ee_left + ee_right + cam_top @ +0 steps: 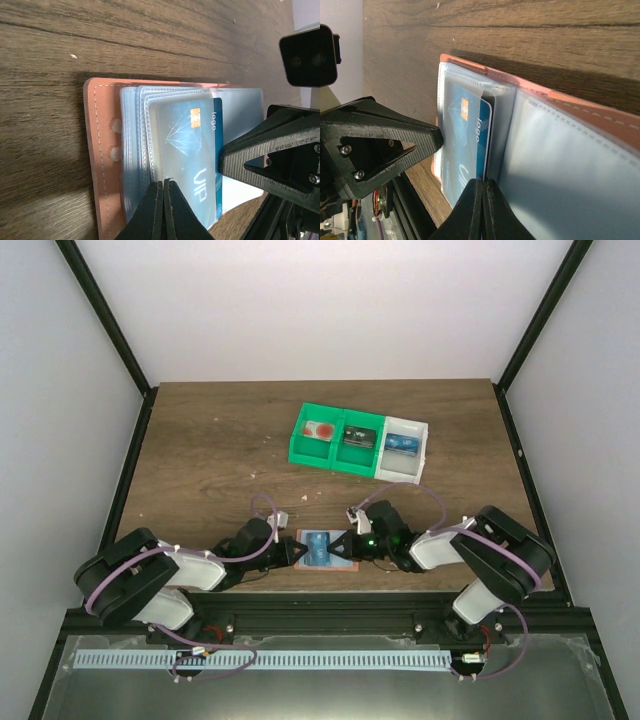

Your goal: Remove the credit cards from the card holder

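The salmon-pink card holder [345, 565] lies open near the table's front edge, between both grippers; its leather edge [100, 150] and clear sleeves show close up. A light-blue credit card [187, 145] marked VIP sits in the top sleeve, and its darker long edge [485, 130] sticks out. My left gripper [163, 182] is shut, with its tips on the sleeve's edge over the card. My right gripper [483, 182] is shut on the card's protruding edge, and it meets that edge from the opposite side [225, 160]. Any further cards are hidden under the sleeves.
A green bin [335, 440] with two compartments and a white bin [405, 450] stand at the back of the table, each holding small items. Black frame posts rise at the table's corners. Both arms reach in low from the front rail.
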### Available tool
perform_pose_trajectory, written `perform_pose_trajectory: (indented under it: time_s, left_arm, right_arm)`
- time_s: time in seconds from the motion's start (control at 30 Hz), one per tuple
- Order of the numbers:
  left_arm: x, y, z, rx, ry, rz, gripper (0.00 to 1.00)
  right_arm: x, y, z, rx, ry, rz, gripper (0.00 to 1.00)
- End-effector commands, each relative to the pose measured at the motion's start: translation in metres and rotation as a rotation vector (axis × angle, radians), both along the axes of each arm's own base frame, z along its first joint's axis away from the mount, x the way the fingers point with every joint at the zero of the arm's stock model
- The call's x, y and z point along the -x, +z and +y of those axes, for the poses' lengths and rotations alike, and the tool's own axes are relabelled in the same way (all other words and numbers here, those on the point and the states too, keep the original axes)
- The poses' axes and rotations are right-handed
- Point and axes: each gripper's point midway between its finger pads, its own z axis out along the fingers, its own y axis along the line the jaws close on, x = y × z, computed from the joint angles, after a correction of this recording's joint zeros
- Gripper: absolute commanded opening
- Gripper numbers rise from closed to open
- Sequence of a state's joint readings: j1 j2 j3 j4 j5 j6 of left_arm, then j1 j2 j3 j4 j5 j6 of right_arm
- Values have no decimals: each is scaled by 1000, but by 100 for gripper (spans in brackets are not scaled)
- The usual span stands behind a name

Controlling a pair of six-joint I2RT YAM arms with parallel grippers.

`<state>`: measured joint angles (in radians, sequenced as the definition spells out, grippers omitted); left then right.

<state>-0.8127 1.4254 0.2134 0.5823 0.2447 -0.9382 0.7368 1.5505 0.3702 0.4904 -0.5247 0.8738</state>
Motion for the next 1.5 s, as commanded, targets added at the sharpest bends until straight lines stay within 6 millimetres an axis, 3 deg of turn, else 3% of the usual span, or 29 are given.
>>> perform_pose_trajectory:
  time_s: [0.0, 0.77, 1.37, 1.43, 1.47]
  left_arm:
    - [9, -28, 18, -114, 23, 57, 0]
    - [6, -33, 28, -146, 63, 49, 0]
    - [3, -29, 27, -143, 74, 38, 2]
    - [2, -25, 25, -134, 70, 35, 8]
    - [2, -22, 23, -130, 61, 32, 16]
  right_arm:
    - [3, -2, 1, -36, 17, 22, 1]
    - [0, -11, -36, 28, -52, 1, 1]
    - [-11, 18, -62, 151, -95, -110, 0]
    - [-14, 25, -64, 162, -101, -134, 0]
    - [-15, 30, -64, 165, -100, -151, 0]
